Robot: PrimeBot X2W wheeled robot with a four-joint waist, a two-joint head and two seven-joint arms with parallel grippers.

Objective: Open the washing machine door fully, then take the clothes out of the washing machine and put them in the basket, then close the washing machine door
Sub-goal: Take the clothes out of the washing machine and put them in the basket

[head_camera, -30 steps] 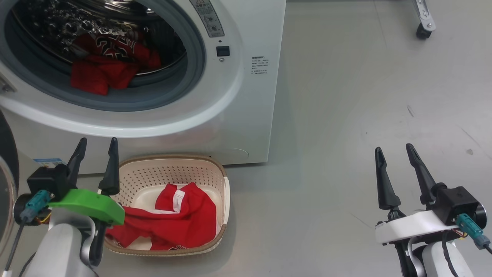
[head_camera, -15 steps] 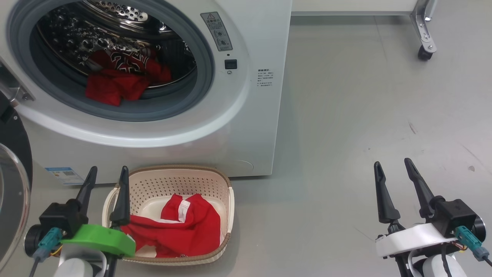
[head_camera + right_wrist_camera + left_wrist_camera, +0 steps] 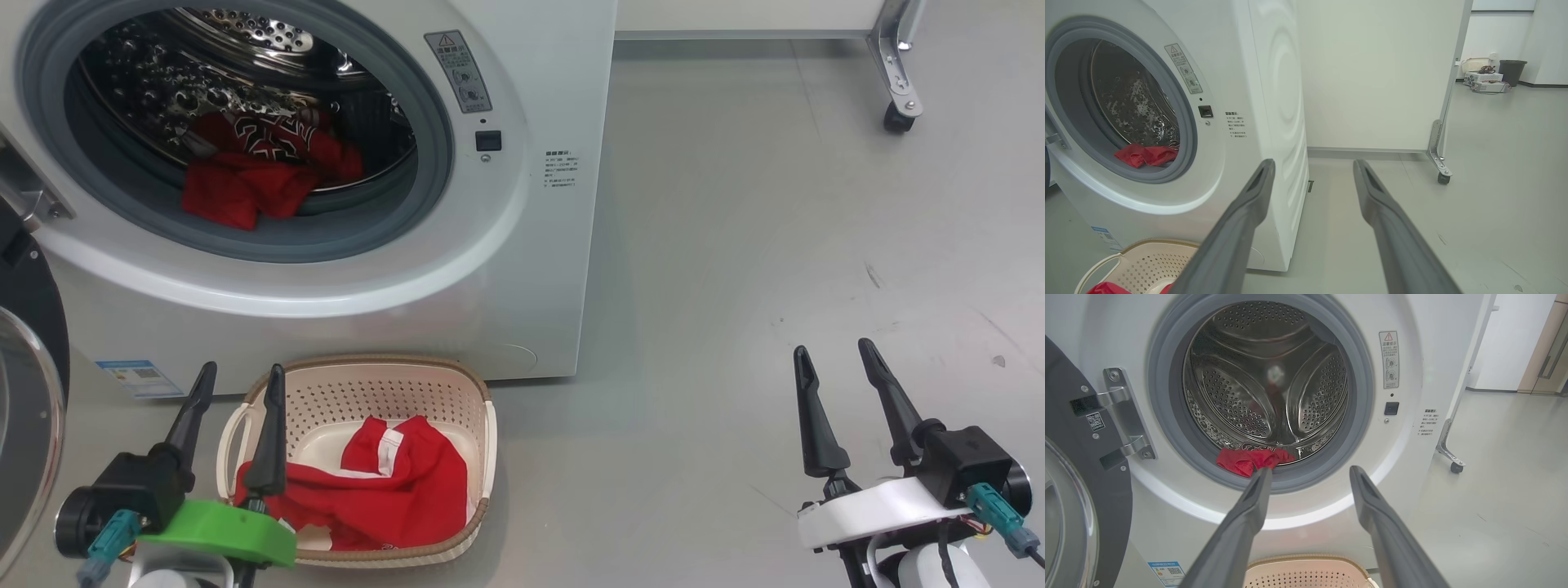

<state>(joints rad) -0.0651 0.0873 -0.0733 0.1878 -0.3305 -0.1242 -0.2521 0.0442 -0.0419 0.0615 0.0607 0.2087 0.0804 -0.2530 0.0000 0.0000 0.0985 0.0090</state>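
Left gripper (image 3: 244, 369) hung wide open, jaws fully spread and nothing between them, low over the near-left part of the floor (image 3: 735, 245). Right gripper (image 3: 832, 348) was just as wide and just as empty, off at the near right and well apart from everything else. The left one's fingers (image 3: 1249, 510) pointed straight at the mouth of the washing machine (image 3: 539, 269), touching nothing. In the head view one of them crossed in front of the basket (image 3: 367, 400), and whether it brushed the left rim could not be told. The basket sat on the floor just before the machine's front, under the opening. A red garment with white stripe trim (image 3: 400, 490) lay crumpled inside it, spread toward its near-left corner. That corner was hidden behind the green mount (image 3: 220, 531) of the left gripper. In the steel drum (image 3: 1274, 375) a red jersey with dark, white-edged numbers (image 3: 245, 175) lay at the bottom near the front, by the grey gasket (image 3: 424, 180); the lettering was too small to read. The door (image 3: 37, 310) stood swung open at the left. It was cut off by the frame edge, so only its black rim and a sliver of glass showed, with the hinge (image 3: 1126, 412) clear in the left wrist view.
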